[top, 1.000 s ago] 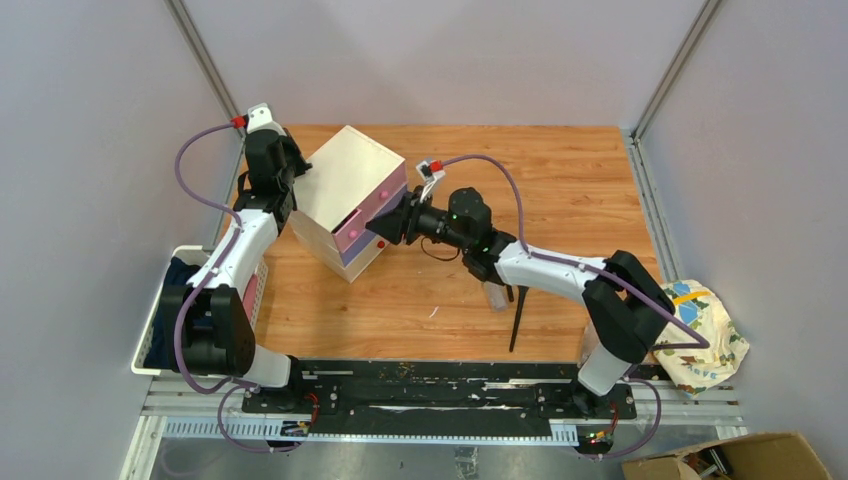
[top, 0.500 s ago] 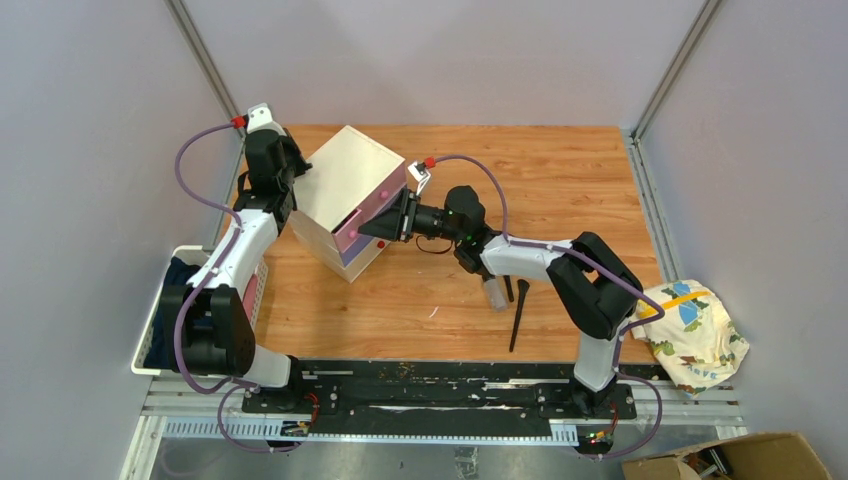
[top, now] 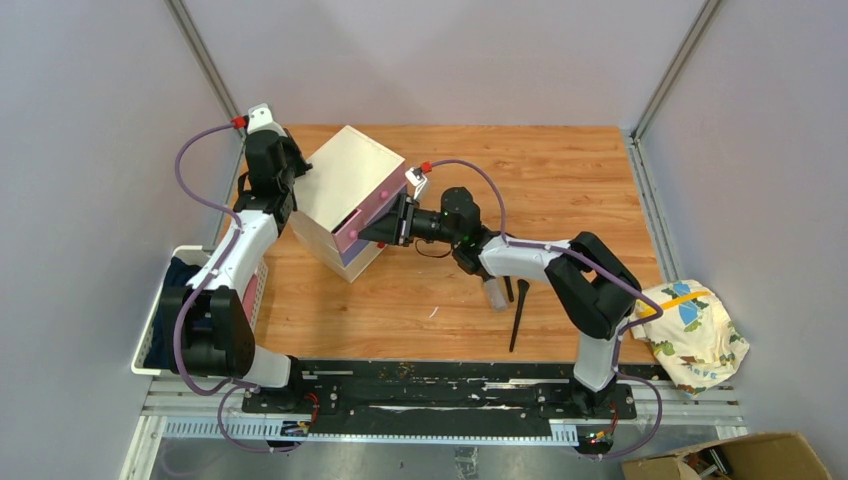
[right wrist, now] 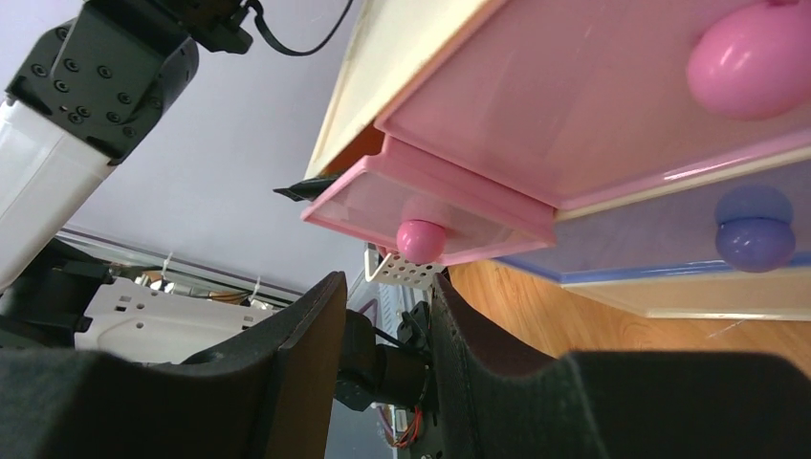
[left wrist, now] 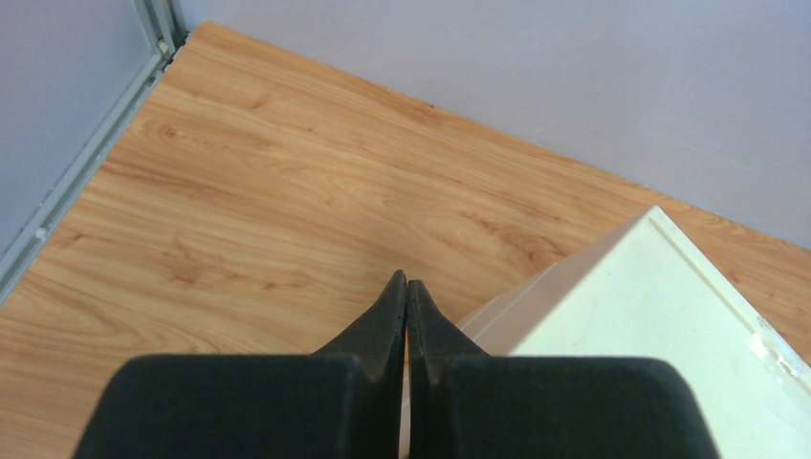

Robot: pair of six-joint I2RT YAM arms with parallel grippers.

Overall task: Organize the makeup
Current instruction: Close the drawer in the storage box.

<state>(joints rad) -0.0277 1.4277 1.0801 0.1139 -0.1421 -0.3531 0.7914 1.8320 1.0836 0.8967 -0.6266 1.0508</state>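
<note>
On the wooden table [top: 560, 180], we should centre the parted right gripper [right wrist: 384, 282] on the knob [right wrist: 421, 239] of the ajar pink drawer [right wrist: 469, 215], the closed left gripper [left wrist: 406, 287] bracing the cream box [left wrist: 631, 335] behind

Open wood on table [top: 590, 170] right of box [top: 345, 195]. Blocked nearer: brush [top: 517, 320], bottle [top: 494, 294]. Drawer [right wrist: 430, 206] ajar, jutting toward right gripper [right wrist: 387, 287].

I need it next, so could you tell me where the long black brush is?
In the top view, the black brush lies on the table, right of centre, just right of the small beige bottle.
</note>
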